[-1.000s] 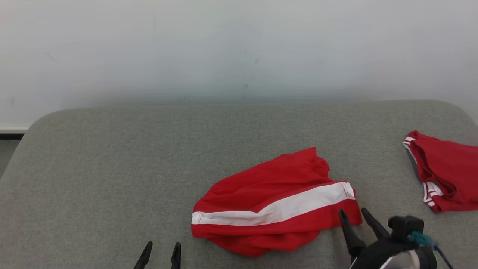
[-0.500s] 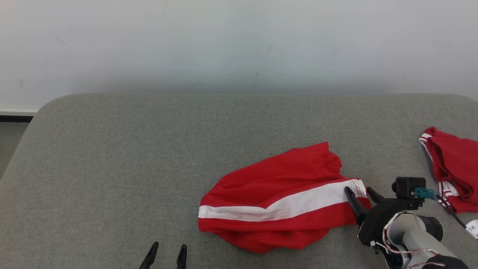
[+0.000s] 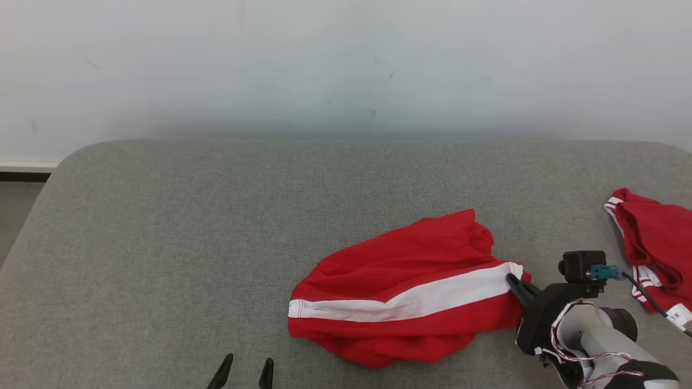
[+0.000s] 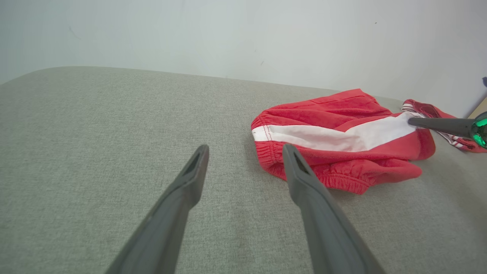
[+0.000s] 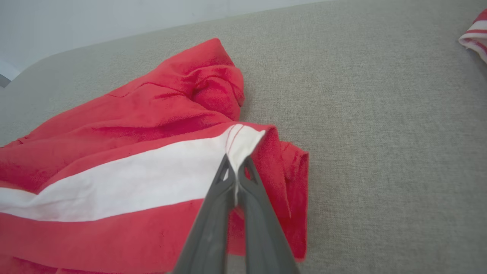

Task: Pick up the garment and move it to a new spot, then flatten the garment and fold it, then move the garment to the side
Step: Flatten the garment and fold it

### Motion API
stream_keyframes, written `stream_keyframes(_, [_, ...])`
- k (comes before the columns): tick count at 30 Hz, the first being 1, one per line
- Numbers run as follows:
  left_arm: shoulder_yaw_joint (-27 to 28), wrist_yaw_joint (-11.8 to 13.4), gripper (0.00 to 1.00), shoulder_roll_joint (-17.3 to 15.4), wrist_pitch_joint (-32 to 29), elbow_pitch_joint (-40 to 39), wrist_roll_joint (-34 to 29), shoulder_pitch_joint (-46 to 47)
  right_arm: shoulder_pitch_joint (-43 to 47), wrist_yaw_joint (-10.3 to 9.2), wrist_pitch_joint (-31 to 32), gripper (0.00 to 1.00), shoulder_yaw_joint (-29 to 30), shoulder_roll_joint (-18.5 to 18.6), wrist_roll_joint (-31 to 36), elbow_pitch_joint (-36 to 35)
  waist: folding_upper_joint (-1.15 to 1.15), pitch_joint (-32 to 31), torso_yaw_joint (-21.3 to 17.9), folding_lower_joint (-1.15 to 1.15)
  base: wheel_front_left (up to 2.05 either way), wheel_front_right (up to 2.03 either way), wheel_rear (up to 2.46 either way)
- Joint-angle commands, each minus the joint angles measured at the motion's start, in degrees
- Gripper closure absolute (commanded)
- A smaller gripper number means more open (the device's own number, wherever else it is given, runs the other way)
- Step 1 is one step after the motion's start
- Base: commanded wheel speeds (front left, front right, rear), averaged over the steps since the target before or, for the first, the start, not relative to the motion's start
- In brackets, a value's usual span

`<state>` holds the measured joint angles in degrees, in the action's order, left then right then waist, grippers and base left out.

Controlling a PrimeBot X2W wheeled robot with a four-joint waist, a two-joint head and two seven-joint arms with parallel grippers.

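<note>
On the grey padded surface [image 3: 216, 243], right of centre and toward the near edge: red garment [image 3: 400, 259] with one white stripe [image 3: 411, 300], lying crumpled, elastic band bunched along its near side. My right gripper [image 5: 236, 163]: fingers pressed together, pinching the right-hand end of the stripe at the hem (a sliver of white cloth shows between the tips). Cloth there is drawn up into a small peak. My left gripper [image 4: 245, 150]: fingers spread, nothing between them, over bare surface to the near left of the garment, apart from it. Far right: a second red garment [image 3: 654, 248] with white trim, well apart. Pale wall [image 3: 346, 65] behind.
</note>
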<state>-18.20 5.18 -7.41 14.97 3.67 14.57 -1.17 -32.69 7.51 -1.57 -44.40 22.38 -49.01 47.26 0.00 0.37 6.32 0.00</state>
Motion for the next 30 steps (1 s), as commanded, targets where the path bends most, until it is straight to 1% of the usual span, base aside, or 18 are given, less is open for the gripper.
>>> stream_keyframes(1, [0.17,0.02,0.00,-0.02,0.24,0.41,-0.33,-0.43,-0.75,-0.05,-0.54,1.00,-0.63,0.99,-0.68,-0.03,0.00,-0.25,-0.14,0.00,0.00,0.00,0.00])
stream_keyframes(4, [0.03,-0.32,0.00,0.13,0.24,1.13,0.08,-0.22,0.13,-0.04,-1.10,1.00,-1.91,2.08,-1.75,-1.14,0.00,-0.67,-0.38,0.00,0.00,0.00,0.00])
stream_keyframes(8, [-0.09,-0.67,0.00,0.13,-0.49,2.19,0.78,1.09,2.03,-0.05,-1.54,1.00,-3.56,4.60,-3.00,-3.37,0.00,-1.07,-1.17,0.00,0.00,0.00,0.00])
stream_keyframes(13, [0.08,-1.44,0.00,0.29,-3.50,3.15,2.82,3.03,3.47,-0.04,-1.58,1.00,-5.01,6.92,-4.01,-5.86,0.00,-1.16,-2.56,0.00,0.00,0.00,0.00])
stream_keyframes(15, [-0.01,-2.00,0.00,0.41,-5.03,3.46,3.35,4.18,3.94,-0.05,-1.64,1.00,-5.41,7.85,-3.46,-6.06,0.00,-1.08,-3.11,0.00,0.00,0.00,0.00])
stream_keyframes(18, [-0.14,-2.66,0.00,0.99,-8.00,4.05,5.43,6.00,4.25,-0.04,-1.91,1.00,-5.79,7.94,-3.59,-6.65,0.00,-0.74,-3.97,0.00,0.00,0.00,0.00])
stream_keyframes(23, [-0.94,-4.40,0.00,2.60,-14.17,4.83,10.76,8.99,4.46,-0.05,-1.81,1.00,-6.11,8.04,-3.40,-6.99,0.00,0.06,-4.96,0.00,0.00,0.00,0.00])
stream_keyframes(26, [-1.55,-4.22,0.00,2.92,-17.07,5.09,11.86,10.99,4.03,-0.04,-1.64,1.00,-6.23,7.74,-3.17,-7.10,0.00,0.61,-5.38,0.00,0.00,0.00,0.00])
stream_keyframes(30, [-2.27,-3.66,0.00,3.00,-19.66,6.05,11.66,13.30,3.75,-0.05,-1.47,1.00,-6.31,7.66,-3.01,-6.93,0.00,1.11,-5.73,0.00,0.00,0.00,0.00])
